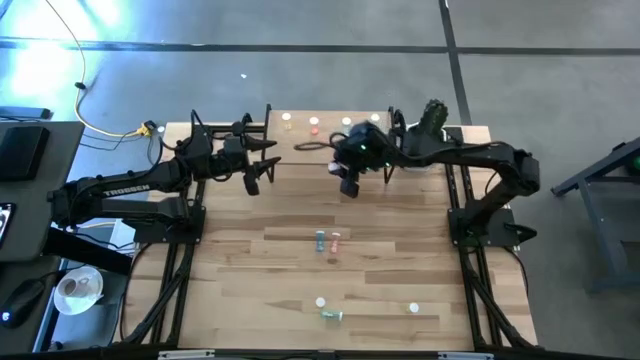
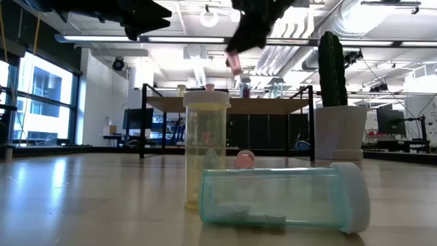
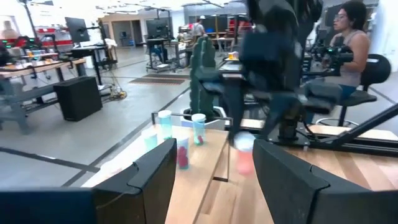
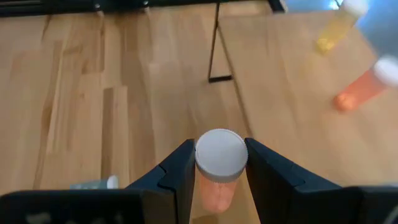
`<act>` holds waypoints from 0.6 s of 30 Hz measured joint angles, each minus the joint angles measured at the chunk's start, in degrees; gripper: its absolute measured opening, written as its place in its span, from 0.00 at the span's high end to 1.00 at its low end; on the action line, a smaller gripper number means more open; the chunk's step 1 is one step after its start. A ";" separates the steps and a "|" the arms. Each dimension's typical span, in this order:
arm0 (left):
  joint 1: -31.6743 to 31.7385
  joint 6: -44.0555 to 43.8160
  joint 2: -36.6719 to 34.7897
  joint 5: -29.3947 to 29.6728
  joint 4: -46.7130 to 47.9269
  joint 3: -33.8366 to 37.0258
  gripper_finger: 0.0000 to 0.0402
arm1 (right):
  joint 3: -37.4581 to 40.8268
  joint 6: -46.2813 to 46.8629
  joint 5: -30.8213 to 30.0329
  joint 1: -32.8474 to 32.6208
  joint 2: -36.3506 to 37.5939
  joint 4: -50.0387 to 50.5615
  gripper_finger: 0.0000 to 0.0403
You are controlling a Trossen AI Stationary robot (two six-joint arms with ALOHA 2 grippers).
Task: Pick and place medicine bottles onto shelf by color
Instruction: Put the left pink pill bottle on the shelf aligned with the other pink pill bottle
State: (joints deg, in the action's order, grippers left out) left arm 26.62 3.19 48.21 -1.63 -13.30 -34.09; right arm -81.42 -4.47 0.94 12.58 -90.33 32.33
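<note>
your right gripper (image 4: 219,167) is clamped on a pink medicine bottle (image 4: 219,163), one dark finger (image 4: 180,171) on each side of its body and the white cap sitting between their tips. in the low view that bottle (image 2: 234,65) hangs in the air, well above the table and higher than the shelf (image 2: 229,104) behind it. from overhead the right gripper (image 1: 349,183) sits just in front of the shelf (image 1: 300,128), with bare wooden tabletop (image 4: 93,93) under the fingers. past the fingertips a thin black shelf leg (image 4: 216,43) stands on the wood, and on the board beyond it are a yellow bottle (image 4: 336,28) and an orange-red bottle (image 4: 364,84).

your left gripper (image 3: 211,177) is spread open with nothing between its fingers (image 3: 155,174), held off the table near the shelf's left end (image 1: 255,178). beyond its fingertips, white-capped bottles (image 3: 198,127) stand on the shelf, with the right arm and the pink bottle (image 3: 244,155) just ahead.

farther out, on the table's near half, a yellow bottle (image 2: 205,147) stands upright with a green bottle (image 2: 283,198) lying on its side beside it, cap to the right. a potted cactus (image 2: 333,68) stands at the shelf's right end.

the room behind is an open workshop with desks and monitors; a person (image 3: 348,31) sits on a chair there.
</note>
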 joint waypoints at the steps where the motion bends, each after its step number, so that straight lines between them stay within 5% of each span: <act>1: 0.01 0.01 0.00 0.68 0.00 0.00 0.50 | 3.57 0.97 0.33 0.00 1.68 -2.20 0.71; 10: 0.03 0.01 0.00 2.54 0.00 0.00 0.50 | 26.46 5.99 1.03 -0.26 14.87 -34.41 0.71; 14: 0.03 0.01 0.00 2.54 -0.04 0.00 0.50 | 29.43 5.90 0.96 -0.19 13.30 -50.09 0.71; 18: 0.01 0.01 0.00 2.54 -0.09 0.02 0.50 | 25.82 4.40 0.82 0.19 8.76 -51.69 0.71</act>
State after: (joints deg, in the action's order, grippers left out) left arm 26.63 3.20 48.21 0.91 -13.39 -34.06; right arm -55.60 -0.08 1.75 12.77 -81.57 -19.35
